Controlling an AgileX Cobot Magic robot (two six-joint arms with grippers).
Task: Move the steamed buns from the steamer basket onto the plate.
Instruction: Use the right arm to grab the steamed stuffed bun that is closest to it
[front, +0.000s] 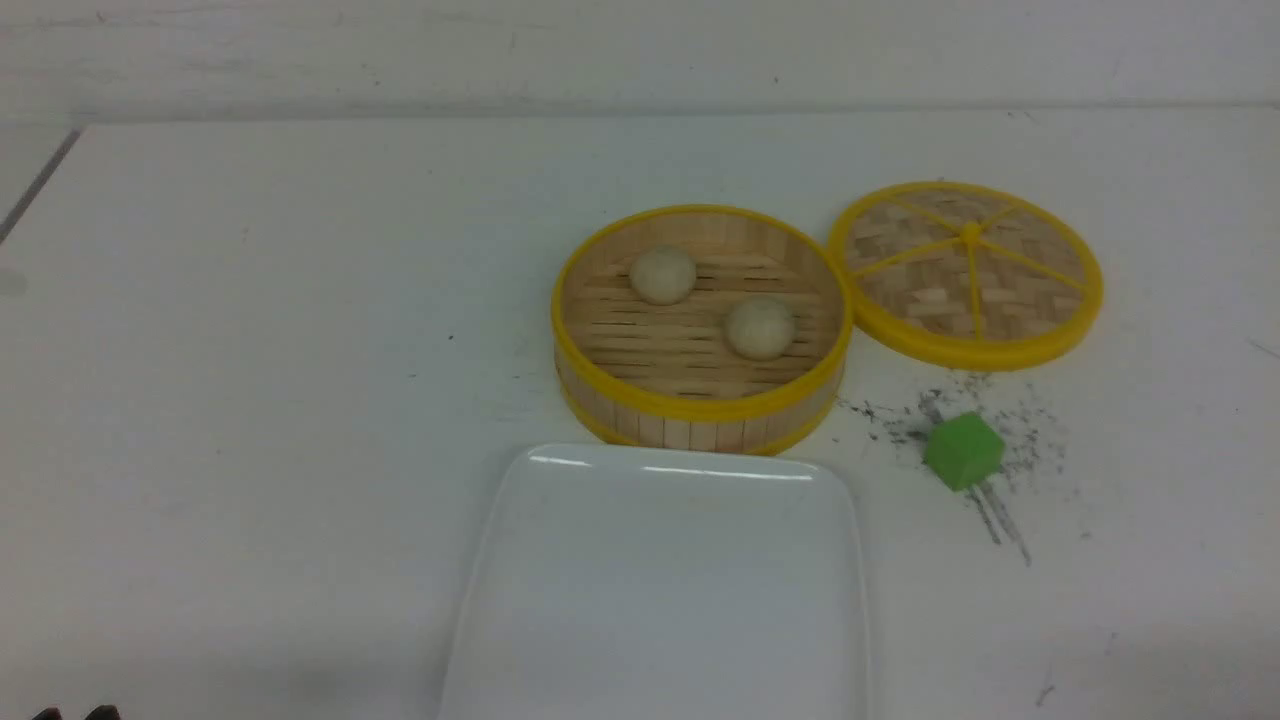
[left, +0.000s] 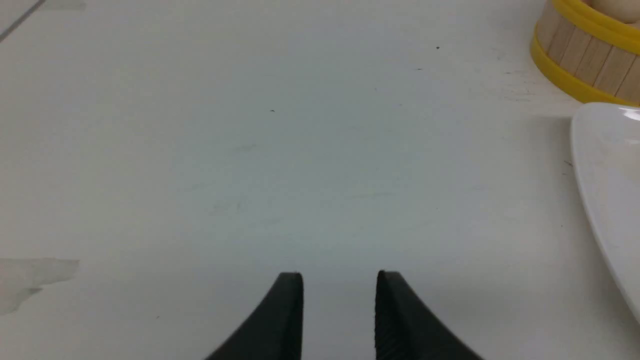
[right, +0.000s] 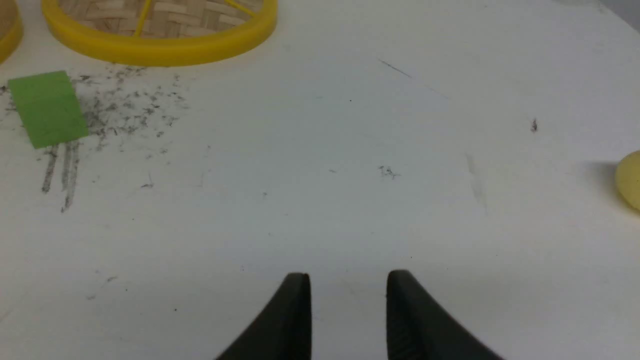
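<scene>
Two cream steamed buns (front: 662, 274) (front: 760, 327) lie on the slatted floor of the round bamboo steamer basket (front: 690, 425) at the table's middle. The white rectangular plate (front: 665, 590) lies just in front of the basket, bare. In the left wrist view the basket's wall (left: 580, 55) and the plate's edge (left: 600, 190) show at one side. My left gripper (left: 339, 280) is open and empty over bare table, left of the plate. My right gripper (right: 348, 280) is open and empty over bare table, away from the basket.
The flat woven lid with yellow spokes (front: 965, 270) lies right of the basket, also in the right wrist view (right: 160, 30). A green cube (front: 962, 450) (right: 47, 107) sits among dark scuff marks. A pale yellow round object (right: 631, 180) shows at the right wrist view's edge.
</scene>
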